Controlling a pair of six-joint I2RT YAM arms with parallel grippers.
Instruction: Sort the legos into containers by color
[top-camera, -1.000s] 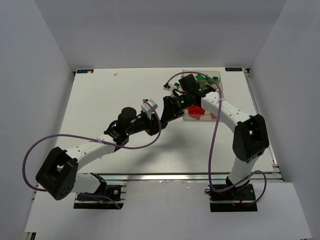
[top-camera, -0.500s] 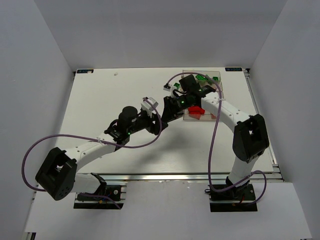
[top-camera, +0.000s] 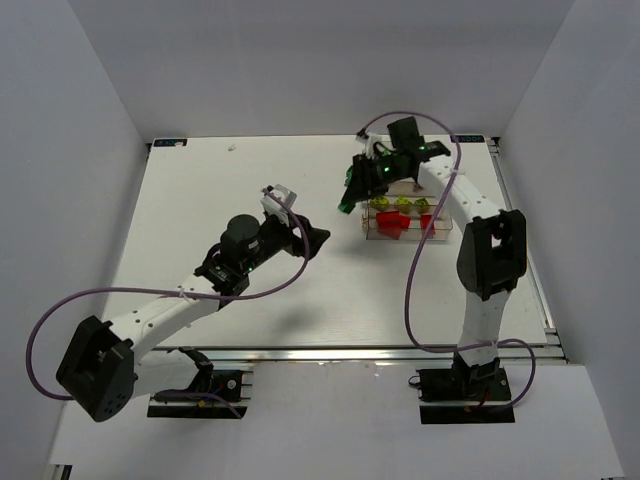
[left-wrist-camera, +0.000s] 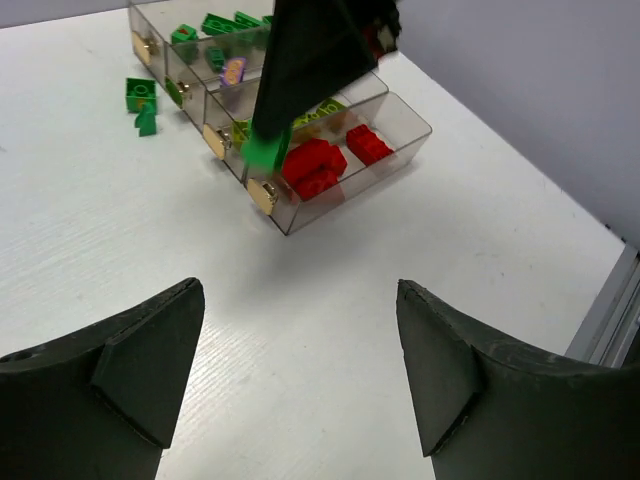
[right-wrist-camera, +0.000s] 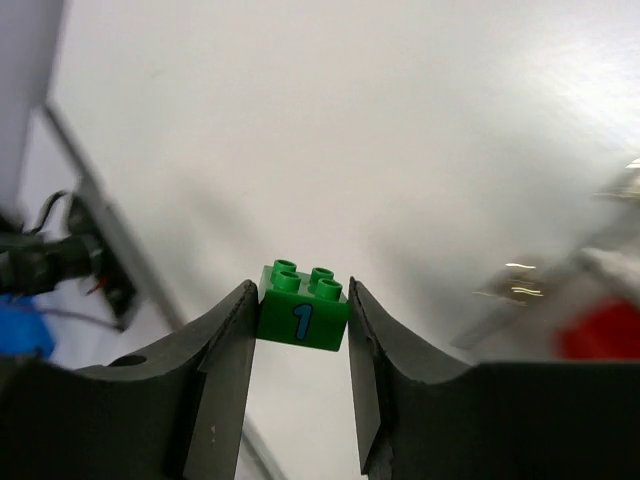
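Top view, L to R: left gripper (top-camera: 310, 240) sits just left of centre, fingers spread wide w/ nothing between them, over the table (top-camera: 200, 200). Right gripper (top-camera: 352, 195), upper centre-right, is clamped on a green lego (right-wrist-camera: 302, 315) marked "1", held just left of the containers (left-wrist-camera: 405, 138). The containers lie upper right: red legos (left-wrist-camera: 318, 165) in the nearest bin, yellow-green legos (top-camera: 402, 203) next, a purple lego (left-wrist-camera: 233, 70) and more green farther back; loose green legos (left-wrist-camera: 140, 95) lie on the table, upper left in left-wrist view.
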